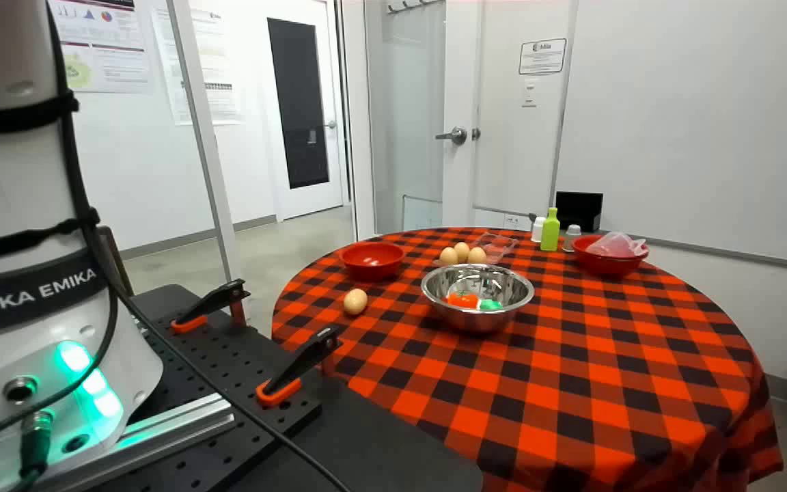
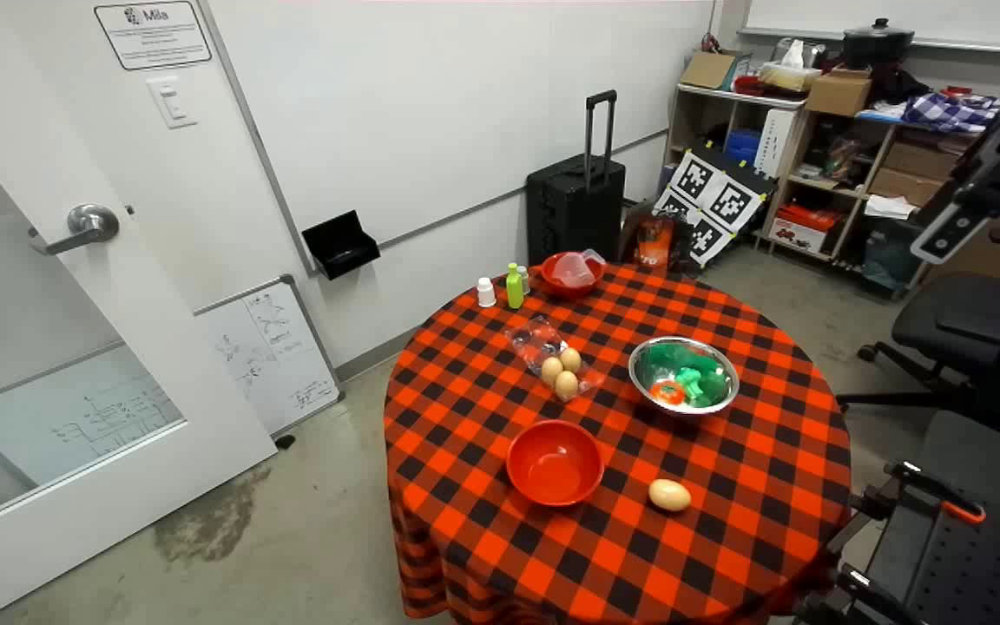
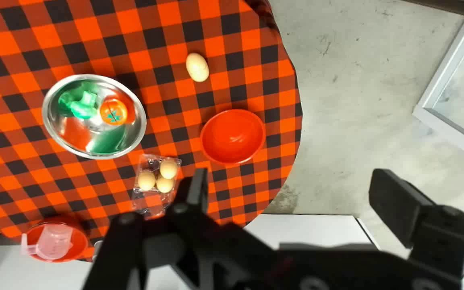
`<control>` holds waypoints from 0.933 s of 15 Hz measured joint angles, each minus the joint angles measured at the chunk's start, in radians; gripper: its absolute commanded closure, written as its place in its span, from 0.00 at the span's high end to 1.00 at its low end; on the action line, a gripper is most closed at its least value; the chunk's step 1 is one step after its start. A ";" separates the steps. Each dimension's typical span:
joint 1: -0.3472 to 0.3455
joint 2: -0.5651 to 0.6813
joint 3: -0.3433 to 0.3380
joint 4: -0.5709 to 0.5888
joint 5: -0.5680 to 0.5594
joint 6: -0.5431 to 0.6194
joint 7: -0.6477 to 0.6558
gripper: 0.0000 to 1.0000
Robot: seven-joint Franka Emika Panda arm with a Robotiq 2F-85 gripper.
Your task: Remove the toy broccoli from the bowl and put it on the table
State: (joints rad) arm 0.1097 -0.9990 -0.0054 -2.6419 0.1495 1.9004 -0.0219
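Observation:
The toy broccoli [image 1: 490, 305] is a small green lumpy toy lying in the shiny silver bowl [image 1: 479, 321]. It also shows in an exterior view [image 2: 689, 382] and in the wrist view [image 3: 83, 106]. An orange-red toy tomato [image 3: 113, 112] lies beside it in the bowl. The bowl stands upright on the round table [image 1: 626, 383] with its red-and-black checked cloth. My gripper [image 3: 290, 181] is wide open with nothing between its fingers. It is high above and away from the bowl, which is at the upper left of the wrist view. Part of the gripper shows in an exterior view [image 2: 943, 234].
A red bowl [image 2: 555, 464] and a single egg [image 2: 669, 495] stand near the silver bowl. A clear carton with three eggs [image 3: 157, 181] lies close by. A yellow-green bottle [image 1: 550, 230], white shakers and a red dish with a clear cup [image 2: 571, 276] stand near the table's edge.

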 measured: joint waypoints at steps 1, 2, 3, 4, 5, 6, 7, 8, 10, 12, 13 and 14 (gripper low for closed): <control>0.000 0.000 0.000 0.000 0.000 0.000 0.000 1.00; 0.000 0.000 0.000 0.000 0.000 0.000 0.000 1.00; 0.000 0.000 0.000 0.000 0.000 0.000 0.000 1.00; 0.000 0.000 0.000 0.000 0.000 0.000 0.000 1.00; -0.001 0.000 0.000 0.000 0.000 0.000 0.000 1.00; -0.001 0.000 0.000 0.000 0.000 0.000 0.000 1.00; -0.002 0.002 0.000 0.000 0.000 0.000 0.000 1.00; -0.002 0.006 0.000 0.001 -0.002 0.001 0.000 1.00; -0.012 0.026 0.000 0.005 -0.013 0.008 0.000 1.00; -0.035 0.066 -0.006 0.013 -0.034 0.030 0.000 1.00; -0.048 0.093 -0.010 0.018 -0.045 0.047 -0.001 1.00; -0.062 0.125 -0.017 0.023 -0.052 0.066 -0.001 1.00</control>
State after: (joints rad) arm 0.0478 -0.8738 -0.0224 -2.6185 0.0974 1.9659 -0.0226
